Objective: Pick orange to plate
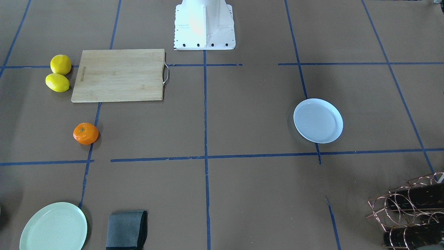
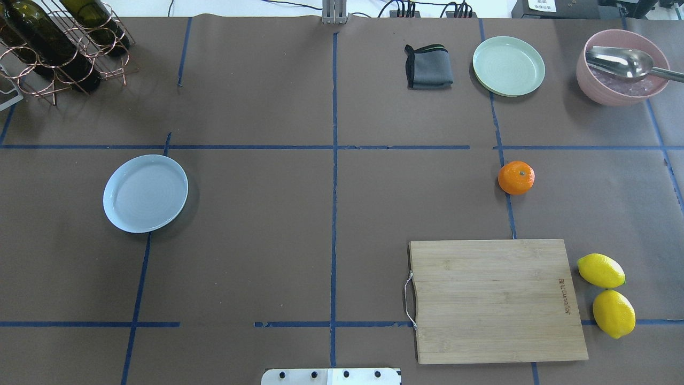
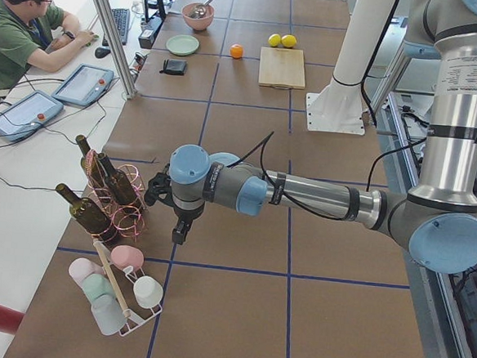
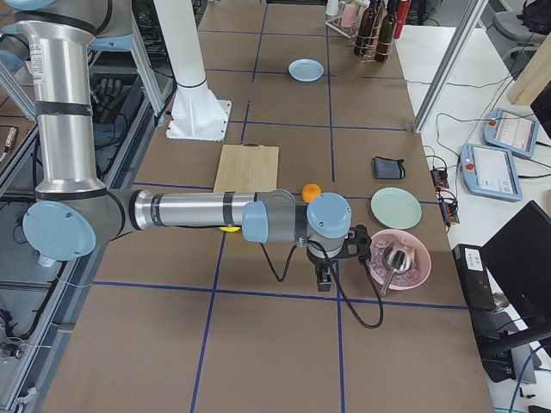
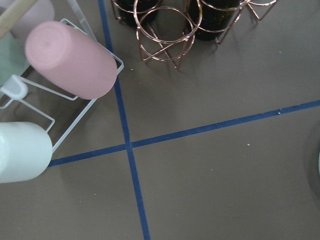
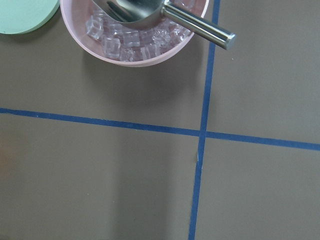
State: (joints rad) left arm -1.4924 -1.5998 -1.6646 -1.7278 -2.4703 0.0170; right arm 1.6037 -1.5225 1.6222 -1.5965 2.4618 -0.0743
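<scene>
The orange point(image 2: 516, 177) point(image 1: 85, 133) lies alone on the brown table, on the robot's right half, a little beyond the cutting board. Across the table on the left half, the pale bluish-white plate point(image 2: 145, 193) point(image 1: 318, 120) stands empty. My left gripper point(image 3: 180, 228) hangs above the table near the wine rack, past the plate's side. Only this side view shows it, and it is open. My right gripper point(image 4: 324, 277) hovers beside the pink bowl, beyond the orange point(image 4: 311, 191); it is open too. Neither wrist view shows any fingers.
A wooden cutting board point(image 2: 497, 299) with two lemons point(image 2: 601, 270) beside it sits near the robot's right. A green plate point(image 2: 508, 66), a grey cloth point(image 2: 428, 67) and a pink bowl of ice with a scoop point(image 2: 620, 80) line the far edge. A wine rack point(image 2: 59, 48) stands far left.
</scene>
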